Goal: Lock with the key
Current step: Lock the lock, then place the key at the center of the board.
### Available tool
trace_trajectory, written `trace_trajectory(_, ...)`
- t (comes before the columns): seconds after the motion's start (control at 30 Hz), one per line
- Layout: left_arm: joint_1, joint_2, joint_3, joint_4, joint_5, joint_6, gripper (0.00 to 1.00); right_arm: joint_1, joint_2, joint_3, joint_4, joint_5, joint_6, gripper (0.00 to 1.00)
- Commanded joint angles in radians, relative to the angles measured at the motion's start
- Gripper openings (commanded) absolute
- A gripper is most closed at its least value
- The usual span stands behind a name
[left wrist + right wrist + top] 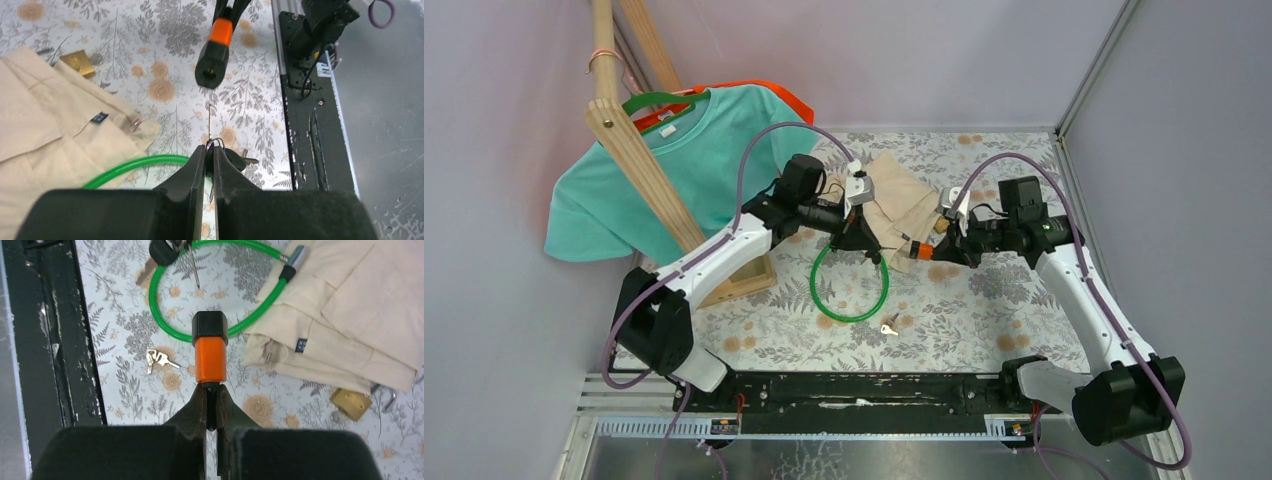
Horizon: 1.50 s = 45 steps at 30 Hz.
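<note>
Enclosing floral tablecloth (984,320): lavender walls (924,50), 3 sides.

No lettering I can read
I see one small dark tag (300,345) on the hem of the folded beige cloth (360,305); its pale marks are too small for me to read

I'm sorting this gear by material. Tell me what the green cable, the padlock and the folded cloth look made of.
Green cable: glossy, smooth coating, probably plastic or vinyl; core hidden.
Padlock: shiny gold-coloured body, likely brass, with a silvery metal shackle.
Folded cloth: matte beige woven fabric, cotton-like, with seams, creases and a small label.
</note>
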Motion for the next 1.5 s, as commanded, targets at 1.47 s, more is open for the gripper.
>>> trace_trajectory(1.47, -0.454, 0.537, 0.265, 0.134, -0.465, 0.002, 0.24, -0.277, 0.178, -0.115, 0.109, 0.375, 0.451, 0.00)
